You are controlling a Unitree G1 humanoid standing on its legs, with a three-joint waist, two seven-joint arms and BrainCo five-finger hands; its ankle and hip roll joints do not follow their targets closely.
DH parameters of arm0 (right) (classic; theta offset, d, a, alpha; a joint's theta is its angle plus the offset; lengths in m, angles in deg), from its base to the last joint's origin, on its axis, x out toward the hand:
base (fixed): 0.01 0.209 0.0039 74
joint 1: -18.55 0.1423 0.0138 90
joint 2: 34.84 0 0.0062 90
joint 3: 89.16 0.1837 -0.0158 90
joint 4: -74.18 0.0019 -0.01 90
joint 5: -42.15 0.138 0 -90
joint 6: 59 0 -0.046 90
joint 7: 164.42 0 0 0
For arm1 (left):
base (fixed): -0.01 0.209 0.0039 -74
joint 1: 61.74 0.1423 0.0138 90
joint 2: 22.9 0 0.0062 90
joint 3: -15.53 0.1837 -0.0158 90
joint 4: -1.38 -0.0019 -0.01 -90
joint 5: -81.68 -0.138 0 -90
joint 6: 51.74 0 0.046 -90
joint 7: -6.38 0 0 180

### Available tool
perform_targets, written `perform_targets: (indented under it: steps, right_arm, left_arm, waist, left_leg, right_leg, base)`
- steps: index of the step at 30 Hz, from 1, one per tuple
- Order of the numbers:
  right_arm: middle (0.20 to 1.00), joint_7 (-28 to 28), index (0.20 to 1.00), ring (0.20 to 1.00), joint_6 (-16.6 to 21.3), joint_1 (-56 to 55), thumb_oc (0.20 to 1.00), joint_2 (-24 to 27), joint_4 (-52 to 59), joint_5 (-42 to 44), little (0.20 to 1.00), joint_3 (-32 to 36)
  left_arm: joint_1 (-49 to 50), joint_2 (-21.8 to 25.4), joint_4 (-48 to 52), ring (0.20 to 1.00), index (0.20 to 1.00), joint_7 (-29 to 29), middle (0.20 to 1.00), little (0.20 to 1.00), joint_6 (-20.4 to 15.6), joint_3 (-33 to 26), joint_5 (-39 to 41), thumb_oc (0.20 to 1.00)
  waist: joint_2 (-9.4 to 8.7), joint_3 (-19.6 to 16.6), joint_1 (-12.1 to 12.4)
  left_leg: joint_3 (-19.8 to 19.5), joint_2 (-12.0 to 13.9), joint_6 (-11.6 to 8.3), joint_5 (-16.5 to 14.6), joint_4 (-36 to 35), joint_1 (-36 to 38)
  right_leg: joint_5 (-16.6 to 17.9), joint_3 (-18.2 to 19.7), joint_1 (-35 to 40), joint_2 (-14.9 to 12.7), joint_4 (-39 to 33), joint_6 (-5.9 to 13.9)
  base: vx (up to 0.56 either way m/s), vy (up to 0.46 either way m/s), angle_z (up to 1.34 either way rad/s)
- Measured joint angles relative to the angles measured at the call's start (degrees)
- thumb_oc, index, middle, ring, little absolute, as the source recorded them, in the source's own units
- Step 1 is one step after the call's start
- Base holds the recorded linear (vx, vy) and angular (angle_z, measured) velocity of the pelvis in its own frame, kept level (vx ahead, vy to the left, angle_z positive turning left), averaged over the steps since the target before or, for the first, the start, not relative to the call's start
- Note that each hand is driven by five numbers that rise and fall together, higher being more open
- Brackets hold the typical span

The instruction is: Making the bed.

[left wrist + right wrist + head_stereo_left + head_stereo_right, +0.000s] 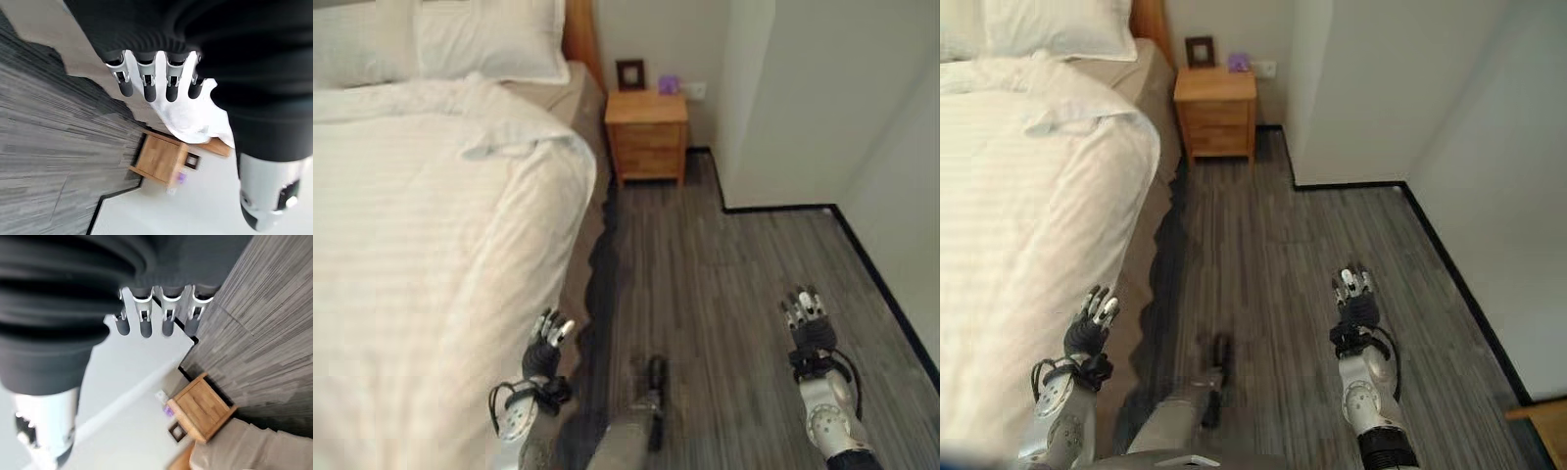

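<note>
Grey wood-grain floor is lying open between the two hands, running clear ahead of the fingers toward the far wall. Nearest, the left hand is hovering just beside the bed's side edge, its fingers reaching out straight and relaxed, holding nothing. The right hand is hanging well apart from it over bare floor, fingers likewise straight and empty, with a dark skirting line running along the wall on its outer side. Beyond the left fingers, the white duvet is draping over the bed's edge, its upper corner lying rumpled and folded back, leaving tan sheet showing past it. Farther ahead, a wooden nightstand is standing just beside the bed, carrying a small dark frame and a purple object. White pillows are resting against the headboard.
</note>
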Motion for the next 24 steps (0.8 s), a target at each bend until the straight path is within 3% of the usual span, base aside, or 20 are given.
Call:
perform_targets:
  steps: [1, 3, 5, 7, 8, 9, 11, 12, 13, 14, 15, 16, 17, 18, 19, 20, 21, 22, 23, 24]
  right_arm:
    - [1.0, 0.0, 1.0, 1.0, -0.98, 0.42, 1.0, -0.51, -0.41, -0.73, 1.0, -0.51]
    - [1.0, 0.56, 1.0, 1.0, -1.64, -0.95, 1.0, -1.33, 1.75, -0.88, 1.0, -1.9]
    - [1.0, 1.66, 1.0, 1.0, -1.46, -4.35, 1.0, -3.57, 6.54, -2.7, 1.0, -3.42]
    - [1.0, 2.29, 1.0, 1.0, -1.41, -4.34, 1.0, -5.46, 8.23, -3.02, 1.0, -3.2]
    - [1.0, 2.75, 1.0, 1.0, -1.05, -2.11, 1.0, -5.85, 7.02, -4.08, 1.0, -1.33]
    - [1.0, 1.7, 1.0, 1.0, -1.76, -1.99, 1.0, -5.26, 5.8, -4.48, 1.0, -1.58]
    - [1.0, 2.6, 1.0, 1.0, -2.61, -1.63, 1.0, -2.86, 8.05, -5.0, 1.0, -3.97]
    - [1.0, 3.28, 1.0, 1.0, -2.84, -1.62, 1.0, -2.09, 8.38, -5.01, 1.0, -4.08]
    - [1.0, 5.39, 1.0, 1.0, -2.92, -2.02, 1.0, 0.3, 8.73, -5.11, 1.0, -4.6]
    - [1.0, 6.7, 1.0, 1.0, -3.23, -1.88, 1.0, 2.25, 8.69, -5.18, 1.0, -5.47]
    - [1.0, 8.05, 1.0, 1.0, -3.4, -2.36, 1.0, 4.21, 9.87, -5.23, 1.0, -6.25]
    - [1.0, 10.13, 1.0, 1.0, -3.2, -5.6, 1.0, 6.07, 12.3, -5.29, 1.0, -5.42]
    - [1.0, 11.74, 1.0, 1.0, -4.23, -7.49, 1.0, 6.88, 12.68, -5.37, 1.0, -3.81]
    - [1.0, 12.41, 1.0, 1.0, -6.03, -7.35, 1.0, 7.17, 12.02, -5.93, 1.0, -2.38]
    - [1.0, 12.99, 1.0, 1.0, -5.94, -7.34, 1.0, 8.88, 12.34, -6.71, 1.0, -1.72]
    - [1.0, 14.47, 1.0, 1.0, -6.09, -5.16, 1.0, 8.78, 10.39, -6.17, 1.0, -1.85]
    - [1.0, 14.86, 1.0, 1.0, -6.07, -4.91, 1.0, 8.13, 10.02, -4.82, 1.0, -1.83]
    - [1.0, 16.02, 1.0, 1.0, -6.15, -2.56, 1.0, 7.8, 9.59, -4.43, 1.0, -3.14]
    - [1.0, 16.65, 1.0, 1.0, -6.32, -1.83, 1.0, 8.4, 10.45, -4.44, 1.0, -1.83]
    - [1.0, 15.96, 1.0, 1.0, -5.78, -0.9, 1.0, 7.42, 10.3, -3.99, 1.0, -1.83]
  left_arm:
    - [0.03, -0.39, -0.46, 1.0, 1.0, -0.16, 1.0, 1.0, 0.11, -1.4, -0.42, 1.0]
    - [0.19, -0.82, 0.13, 1.0, 1.0, -1.07, 1.0, 1.0, 0.32, -2.13, -0.48, 1.0]
    - [1.51, 0.75, 1.15, 1.0, 1.0, -1.26, 1.0, 1.0, 0.02, -1.28, -1.0, 1.0]
    - [-1.43, -1.09, 1.09, 1.0, 1.0, -2.28, 1.0, 1.0, 0.0, -2.52, -0.96, 1.0]
    - [-5.89, -2.2, 0.4, 1.0, 1.0, -3.05, 1.0, 1.0, 0.0, -2.09, -0.96, 1.0]
    - [-8.02, -3.23, -0.17, 1.0, 1.0, -2.86, 1.0, 1.0, 0.08, -1.54, -0.98, 1.0]
    - [-10.98, -4.01, 2.17, 1.0, 1.0, -3.37, 1.0, 1.0, -1.49, -2.92, -0.82, 1.0]
    - [-12.5, -4.13, 2.45, 1.0, 1.0, -3.37, 1.0, 1.0, -1.87, -3.55, -0.66, 1.0]
    - [-13.69, -3.2, 2.95, 1.0, 1.0, -2.82, 1.0, 1.0, -2.54, -4.26, -0.16, 1.0]
    - [-12.49, -1.91, 3.61, 1.0, 1.0, -2.49, 1.0, 1.0, -2.91, -5.5, 0.23, 1.0]
    - [-10.27, -1.32, 3.81, 1.0, 1.0, -2.17, 1.0, 1.0, -3.42, -6.99, 0.27, 1.0]
    - [-12.39, -0.25, 1.31, 1.0, 1.0, -1.71, 1.0, 1.0, -4.52, -6.1, 0.28, 1.0]
    - [-15.53, 0.37, -2.88, 1.0, 1.0, -1.51, 1.0, 1.0, -4.6, -4.91, 0.73, 1.0]
    - [-18.42, -1.52, -6.64, 1.0, 1.0, -1.53, 1.0, 1.0, -4.74, -4.86, 2.02, 1.0]
    - [-17.76, -2.69, -8.34, 1.0, 1.0, -2.08, 1.0, 1.0, -4.49, -3.22, 3.07, 1.0]
    - [-14.09, -4.16, -7.5, 1.0, 1.0, -1.73, 1.0, 1.0, -4.4, -3.34, 3.41, 1.0]
    - [-9.48, -3.74, -3.92, 1.0, 1.0, -1.99, 1.0, 1.0, -4.41, -2.19, 3.64, 1.0]
    - [-5.59, -3.75, -1.57, 1.0, 1.0, -1.53, 1.0, 1.0, -4.7, -1.9, 3.66, 1.0]
    - [-5.96, -4.85, -1.91, 1.0, 1.0, -2.07, 1.0, 1.0, -5.07, -1.88, 4.16, 1.0]
    - [-5.55, -6.52, -2.85, 1.0, 1.0, -1.41, 1.0, 1.0, -4.68, -3.98, 4.81, 1.0]
  waist:
    - [-1.75, -0.26, 0.56]
    - [-4.04, -0.53, 1.32]
    - [-5.06, -1.53, 2.66]
    - [-4.88, -1.12, 1.44]
    - [-3.07, 1.49, -0.08]
    - [0.04, 1.76, -1.23]
    - [3.15, 2.17, -3.33]
    - [4.09, 2.14, -4.88]
    - [2.64, 2.77, -6.52]
    - [1.21, 2.78, -6.44]
    - [0.13, 2.05, -6.64]
    - [-1.73, 2.12, -7.14]
    - [-4.61, 1.92, -7.34]
    - [-4.15, 3.26, -7.61]
    - [-4.4, 5.18, -6.37]
    - [-4.56, 6.85, -5.11]
    - [-6.16, 7.53, -4.34]
    - [-4.72, 7.47, -4.78]
    - [-2.84, 7.58, -5.56]
    - [-3.5, 8.04, -5.29]
  left_leg:
    - [2.42, -0.11, 4.42, 5.59, 3.08, 0.9]
    - [7.06, 1.67, 7.94, 7.96, 9.29, 3.07]
    - [6.06, 0.75, 7.88, 5.61, 12.31, 8.16]
    - [4.88, -1.09, 9.83, -0.25, 15.51, 11.42]
    - [3.06, -1.36, 9.64, -2.67, 16.91, 14.22]
    - [0.64, -0.83, 9.46, -3.48, 14.43, 17.78]
    - [-3.18, 0.59, 8.41, -4.76, 9.3, 24.18]
    - [-6.26, 1.89, 7.47, -5.77, 8.27, 26.24]
    - [-12.26, 3.1, 4.74, -7.38, 7.32, 31.16]
    - [-15.26, 4.07, 3.28, -9.82, 6.49, 35.55]
    - [-19.8, 5.68, 1.94, -12.45, 7.08, 36.81]
    - [-28.75, 7.45, 0.77, -15.01, 11.61, 34.01]
    - [-35.7, 7.31, -0.59, -15.44, 16.31, 29.66]
    - [-42.34, 8.71, -3.58, -13.91, 21.77, 26.34]
    - [-42.26, 7.49, -4.75, -8.84, 26.9, 23.99]
    - [-43.32, 7.91, -7.04, -2.26, 27.59, 24.8]
    - [-42.13, 7.62, -3.17, 1.89, 30.64, 24.12]
    - [-35.01, 9.2, 1.14, 11.62, 38.36, 19.97]
    - [-24.14, 13.13, 3.87, 11.59, 51.26, 12.07]
    - [-13.65, 14.34, 2.19, 7.1, 53.42, 9.82]
  right_leg:
    - [-0.54, 0.46, 1.19, -0.81, 2.68, 0.58]
    - [1.05, 0.44, -1.39, -2.72, 16.29, 2.19]
    - [14.02, -5.47, -9.25, -7.27, 39.26, 8.07]
    - [17.34, -8.45, -18.47, -12.17, 58.09, 5.79]
    - [15.39, -13.38, -24.59, -15.59, 70.67, 2.16]
    - [10.63, -14.8, -30.85, -15.99, 71.39, -0.54]
    - [2.98, -14.89, -44.85, -15.75, 64.63, -0.28]
    - [1.46, -14.57, -48.69, -14.92, 54.83, -0.23]
    - [3.45, -10.71, -49.38, -14.47, 33.03, 1.1]
    - [5.43, -6.51, -49.14, -14.47, 21.0, 1.88]
    - [5.49, 0.26, -47.24, -13.63, 10.37, 4.83]
    - [2.69, 16.07, -44.94, -12.91, 4.3, 11.41]
    - [1.87, 25.97, -42.08, -12.19, 6.77, 11.86]
    - [6.39, 29.56, -41.93, -7.32, 13.73, 10.78]
    - [9.4, 24.99, -41.02, -6.98, 20.19, 7.94]
    - [6.27, 17.37, -39.78, -7.06, 25.93, 3.55]
    - [3.74, 12.21, -38.2, -8.19, 28.06, 1.76]
    - [2.29, 11.66, -33.23, -6.11, 24.65, -1.56]
    - [3.56, 8.57, -32.16, -4.79, 21.83, -2.32]
    - [5.71, 3.81, -30.25, -6.07, 18.75, -4.09]
  base:
    - [1.12, 0.159, -0.51]
    - [0.63, 0.14, -0.51]
    - [0.99, 0.285, -0.74]
    - [0.64, 0.17, -0.11]
    - [0.46, 0.025, 0.52]
    - [0.76, -0.06, 0.58]
    - [0.79, -0.216, 0.74]
    - [0.89, -0.328, 1.95]
    - [1.05, -0.457, 2.14]
    - [1.04, -0.488, 2.18]
    - [1.05, -0.721, 2.52]
    - [0.64, -0.525, 3.65]
    - [0.65, -0.797, 4.58]
    - [0.38, -0.596, 4.36]
    - [0.38, -0.591, 3.49]
    - [0.16, -0.618, 2.63]
    - [0.08, -0.775, 2.24]
    - [0.14, -0.912, 2.03]
    - [0.09, -0.48, 1.62]
    - [0.06, -0.22, 1.39]
